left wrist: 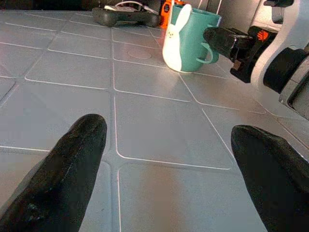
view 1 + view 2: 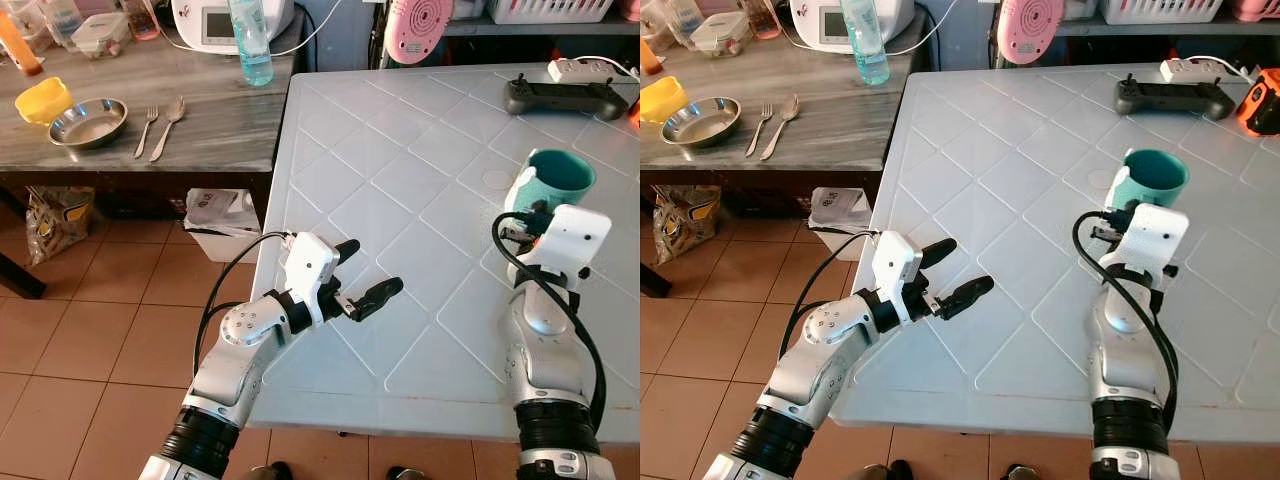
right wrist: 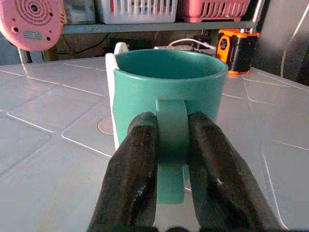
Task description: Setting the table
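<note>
Our right gripper [image 3: 171, 159] is pinching the handle of the teal mug [image 3: 169, 92], one finger pressed on each side. The mug stands upright on the white tabletop [image 2: 400, 200], toward its right edge, about midway back. A white rabbit figure [image 1: 175, 36] is on the mug's side.

Our left gripper [image 2: 362, 277] hovers over the tabletop near its left front corner, fingers spread wide, holding nothing.

Progress, as we judge it: early. Only the mug is on the white tabletop as tableware. A steel bowl [image 2: 88, 122], fork [image 2: 146, 130], spoon [image 2: 168, 127] and yellow bowl [image 2: 42, 100] sit on the wooden counter [image 2: 220, 110] to the left, likely left to fetch. A game controller [image 2: 565, 95] and power strip [image 2: 592, 70] sit near the far right corner, an orange device [image 2: 1262, 102] beside them.

Hard to tell: whether the mug rests on the surface or is just lifted; its inside looks empty but the bottom is hidden. From the head views our right wrist housing covers the grip itself.
</note>
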### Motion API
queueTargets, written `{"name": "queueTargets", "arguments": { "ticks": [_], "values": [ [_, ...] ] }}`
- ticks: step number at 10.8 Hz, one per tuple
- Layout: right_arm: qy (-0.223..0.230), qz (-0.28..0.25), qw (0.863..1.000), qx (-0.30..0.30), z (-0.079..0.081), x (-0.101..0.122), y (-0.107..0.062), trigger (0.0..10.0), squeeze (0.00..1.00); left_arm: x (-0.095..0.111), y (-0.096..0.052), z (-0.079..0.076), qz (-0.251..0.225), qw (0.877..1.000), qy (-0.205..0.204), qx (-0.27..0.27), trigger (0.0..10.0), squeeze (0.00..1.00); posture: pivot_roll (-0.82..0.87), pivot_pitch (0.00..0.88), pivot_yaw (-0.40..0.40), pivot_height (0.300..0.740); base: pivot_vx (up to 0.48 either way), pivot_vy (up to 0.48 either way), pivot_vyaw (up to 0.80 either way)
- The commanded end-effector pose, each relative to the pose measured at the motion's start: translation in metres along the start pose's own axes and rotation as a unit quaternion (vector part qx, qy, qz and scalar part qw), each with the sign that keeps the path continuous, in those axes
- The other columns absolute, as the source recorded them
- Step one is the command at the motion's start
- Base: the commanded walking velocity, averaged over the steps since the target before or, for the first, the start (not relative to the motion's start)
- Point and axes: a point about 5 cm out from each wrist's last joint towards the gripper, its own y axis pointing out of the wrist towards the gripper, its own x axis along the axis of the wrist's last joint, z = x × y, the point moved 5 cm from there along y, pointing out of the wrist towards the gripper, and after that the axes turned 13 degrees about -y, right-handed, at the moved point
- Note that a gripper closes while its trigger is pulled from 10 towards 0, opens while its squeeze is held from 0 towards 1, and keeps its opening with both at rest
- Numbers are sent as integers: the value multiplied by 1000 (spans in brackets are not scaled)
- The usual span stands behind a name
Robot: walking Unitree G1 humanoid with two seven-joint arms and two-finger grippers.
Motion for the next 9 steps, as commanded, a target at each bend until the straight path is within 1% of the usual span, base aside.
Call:
{"name": "queueTargets", "arguments": {
  "ticks": [1, 5, 6, 7, 9],
  "values": [
    [5, -1, 1000, -8, -3, 1, 3, 0, 0, -5, -2, -2, 9, 1000, 5, -4, 10000, 0, 39, 174, 80, 740, 0, 0, 0],
    [17, 9, 1000, -12, -4, -5, -1, 0, 0, -5, -1, -3, 10, 1000, 5, -5, 10000, 0, 36, 171, 81, 740, 0, 0, 0],
    [27, -2, 1000, 1, -1, 2, -3, 0, 0, -6, 1, -2, 8, 1000, 6, 0, 10000, 0, 28, 163, 74, 740, 0, 0, 0],
    [29, -10, 999, 19, 3, 7, -7, 0, 0, -5, 2, 0, 1, 1000, 6, 7, 10000, 0, 20, 152, 63, 740, 0, 0, 0],
    [15, -34, 998, 58, 9, 17, -23, 0, 0, 2, 5, 7, -18, 999, 9, 25, 10000, 0, 4, 132, 43, 740, 0, 0, 0]
  ]
}}
